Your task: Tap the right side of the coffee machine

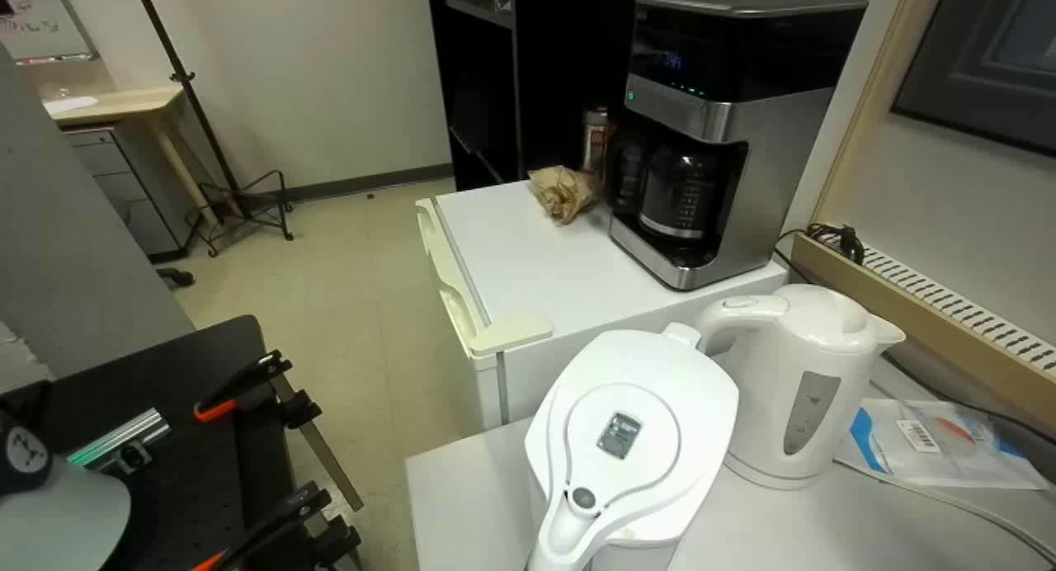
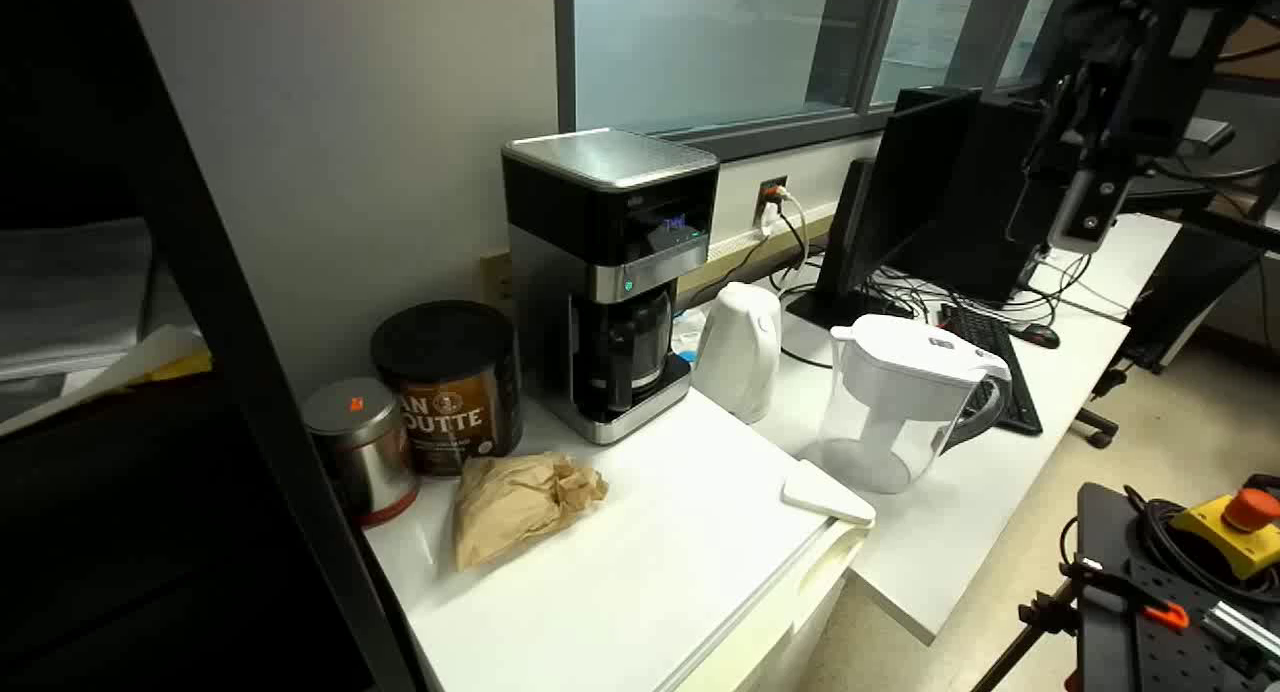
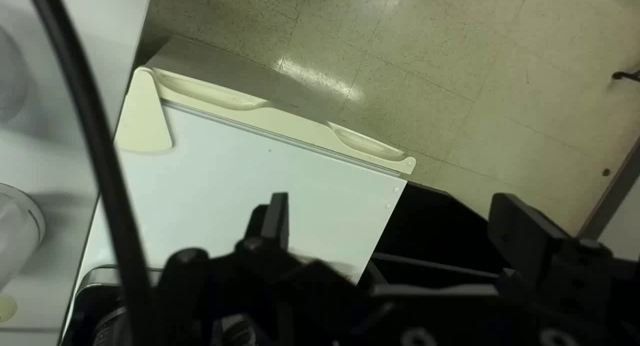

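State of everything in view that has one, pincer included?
Pincer: open
Drip coffee machine: display lit, carafe in place
White electric kettle: lid closed
Water filter jug: lid on
Mini fridge: door closed
Paper bag: crumpled
Brown-labelled canister: lid on
Emergency stop button: cannot tell whether pressed
Monitors: cannot tell whether on

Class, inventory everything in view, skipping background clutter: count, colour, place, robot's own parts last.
coffee machine: 1, black and silver, on fridge
fridge: 1, white and cream, beside white table
tub: 1, black and brown, on fridge
tin: 1, silver and red, beside tub
paper bag: 1, brown, on fridge
kettle: 1, white, on white table
filter jug: 1, white and clear, on white table
packet: 1, clear and blue, on white table
monitor: at least 1, black, on white table
keyboard: 1, black, on white table
mouse: 1, black, beside keyboard
shelf: 1, black, beside fridge
hand: 1, black, open in mid-air
fingers: 2, black, spread apart
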Controlling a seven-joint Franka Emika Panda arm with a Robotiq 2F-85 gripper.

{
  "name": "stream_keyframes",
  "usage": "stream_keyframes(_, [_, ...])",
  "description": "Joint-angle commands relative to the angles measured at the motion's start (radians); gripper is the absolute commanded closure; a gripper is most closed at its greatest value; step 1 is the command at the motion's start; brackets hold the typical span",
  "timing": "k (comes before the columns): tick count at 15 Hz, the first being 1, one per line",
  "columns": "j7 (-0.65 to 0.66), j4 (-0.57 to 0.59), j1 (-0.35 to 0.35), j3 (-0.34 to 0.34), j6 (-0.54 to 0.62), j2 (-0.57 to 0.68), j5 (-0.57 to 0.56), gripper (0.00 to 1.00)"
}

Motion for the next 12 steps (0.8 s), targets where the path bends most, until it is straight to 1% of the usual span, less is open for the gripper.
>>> stream_keyframes(1, [-0.007, 0.002, -0.024, 0.019, -0.004, 0.001, 0.008, 0.00])
stream_keyframes(7, [-0.007, 0.002, -0.024, 0.019, -0.004, 0.000, 0.008, 0.00])
stream_keyframes(8, [-0.011, 0.001, -0.027, 0.024, 0.009, 0.006, -0.006, 0.00])
stream_keyframes(10, [-0.005, -0.002, -0.043, 0.047, 0.047, 0.028, -0.071, 0.00])
stream_keyframes(12, [-0.008, -0.018, -0.055, 0.067, 0.116, 0.041, -0.150, 0.00])
